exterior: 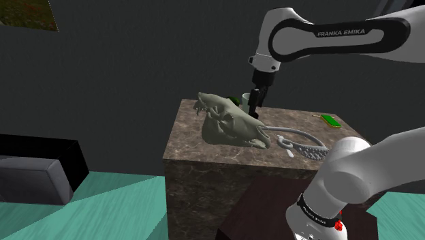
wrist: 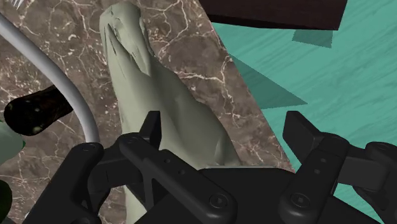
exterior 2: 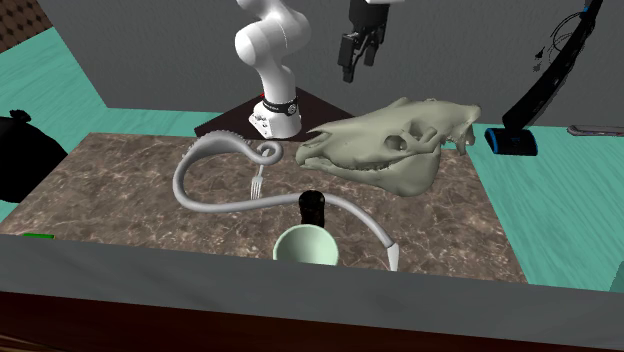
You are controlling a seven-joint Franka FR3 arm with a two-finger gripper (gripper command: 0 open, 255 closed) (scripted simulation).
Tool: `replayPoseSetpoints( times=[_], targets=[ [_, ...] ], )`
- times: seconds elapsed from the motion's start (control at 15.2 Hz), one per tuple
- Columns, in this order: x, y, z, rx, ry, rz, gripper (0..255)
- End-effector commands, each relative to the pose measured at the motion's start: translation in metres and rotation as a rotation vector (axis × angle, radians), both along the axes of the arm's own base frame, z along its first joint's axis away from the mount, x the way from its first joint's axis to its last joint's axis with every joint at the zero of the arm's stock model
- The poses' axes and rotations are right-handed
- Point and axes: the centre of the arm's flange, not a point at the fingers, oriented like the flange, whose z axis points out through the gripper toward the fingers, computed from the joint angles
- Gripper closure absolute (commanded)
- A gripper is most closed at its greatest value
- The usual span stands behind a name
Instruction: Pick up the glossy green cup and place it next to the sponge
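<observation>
Shoulder view, marble-patterned counter (exterior: 197, 184). Left of centre I see a skull (exterior: 228, 124); at centre, behind it, the pale green cup (exterior: 246, 99); just right, my gripper (exterior: 254, 103), fingers spread, empty; far right, the sponge (exterior: 332, 120), well apart.

Only thing I can actually read here is "FRANKA EMIKA", white capitals on the dark stripe along the arm's upper link (exterior: 340, 32), upper right of the shoulder view. Lower right in that same view there's a black band (exterior: 319, 213) round the arm with some tiny light marks on it, way too small to make out. Same story with the dark collar (exterior 2: 280, 103) at the arm's foot, top middle of the second exterior view.
</observation>
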Motion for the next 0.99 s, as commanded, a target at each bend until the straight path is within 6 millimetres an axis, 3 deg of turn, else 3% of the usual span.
replayPoseSetpoints(
  times=[0.0,0.92],
  targets=[
    [0.010,-0.020,-0.006,-0.012,-0.006,-0.004,0],
    [0.090,-0.160,-0.070,-0.091,-0.042,-0.036,0]
  ],
)
